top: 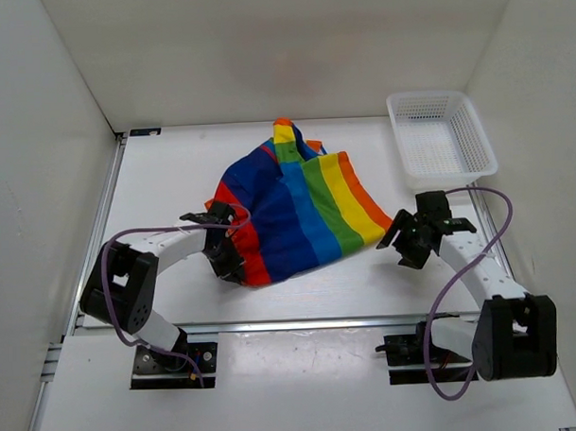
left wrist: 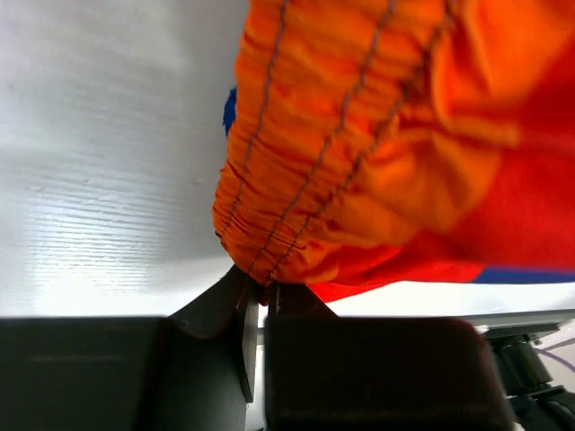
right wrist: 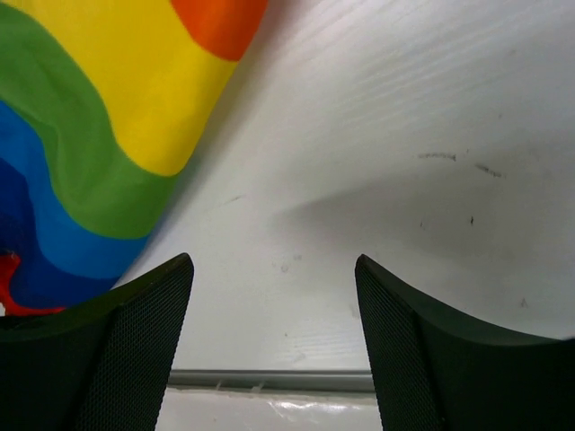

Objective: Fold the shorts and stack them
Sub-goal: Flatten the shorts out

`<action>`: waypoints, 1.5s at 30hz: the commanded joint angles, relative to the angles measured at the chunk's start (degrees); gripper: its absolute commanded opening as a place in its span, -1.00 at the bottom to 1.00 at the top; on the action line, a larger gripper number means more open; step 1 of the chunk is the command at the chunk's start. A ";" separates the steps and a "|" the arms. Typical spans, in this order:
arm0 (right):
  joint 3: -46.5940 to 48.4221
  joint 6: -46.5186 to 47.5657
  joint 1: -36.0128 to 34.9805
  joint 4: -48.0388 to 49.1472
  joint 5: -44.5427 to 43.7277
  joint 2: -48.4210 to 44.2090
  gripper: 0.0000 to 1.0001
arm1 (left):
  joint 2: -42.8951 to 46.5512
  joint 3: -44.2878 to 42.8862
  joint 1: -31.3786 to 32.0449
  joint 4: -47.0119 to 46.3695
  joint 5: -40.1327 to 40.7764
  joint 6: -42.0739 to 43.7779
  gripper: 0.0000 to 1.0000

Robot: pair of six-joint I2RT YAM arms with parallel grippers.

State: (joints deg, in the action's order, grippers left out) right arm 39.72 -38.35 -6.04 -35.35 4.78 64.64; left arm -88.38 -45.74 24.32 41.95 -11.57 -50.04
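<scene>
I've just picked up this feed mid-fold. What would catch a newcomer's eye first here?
The rainbow-striped shorts dominate, lying crumpled in the middle of the table. The left hand is shut on their gathered orange waistband at the near-left edge, while the right hand hangs open just right of the fabric. A white mesh basket sits at the far right.

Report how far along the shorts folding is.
Done: nothing clearly; the shorts lie rumpled and spread on the table, no neat fold visible. In hand: the left tool is shut on the orange waistband at their near-left edge; the right tool is open beside the right edge, holding nothing. Left: the folding and stacking.
</scene>
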 commanded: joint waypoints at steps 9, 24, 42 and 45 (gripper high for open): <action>-1.05 -0.32 2.09 15.91 8.14 12.07 0.52 | 5.58 -8.04 0.29 2.86 1.91 1.35 -0.78; 11.16 -2.78 0.51 23.40 7.00 29.57 0.42 | 7.26 -13.06 -0.23 10.96 5.33 5.22 -0.78; 32.67 0.37 -2.75 9.36 -3.28 30.99 -0.99 | 6.38 -28.75 -8.21 19.11 10.42 12.32 -0.78; 40.24 2.83 -2.75 3.55 -3.90 30.46 -0.99 | 5.67 -34.23 -11.12 21.23 10.43 14.18 -0.78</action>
State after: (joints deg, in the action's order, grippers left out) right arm 72.97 -40.25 -9.82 -26.48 6.68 99.33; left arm -84.18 -74.83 16.62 58.46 -5.76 -39.83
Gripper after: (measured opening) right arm 0.012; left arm 0.177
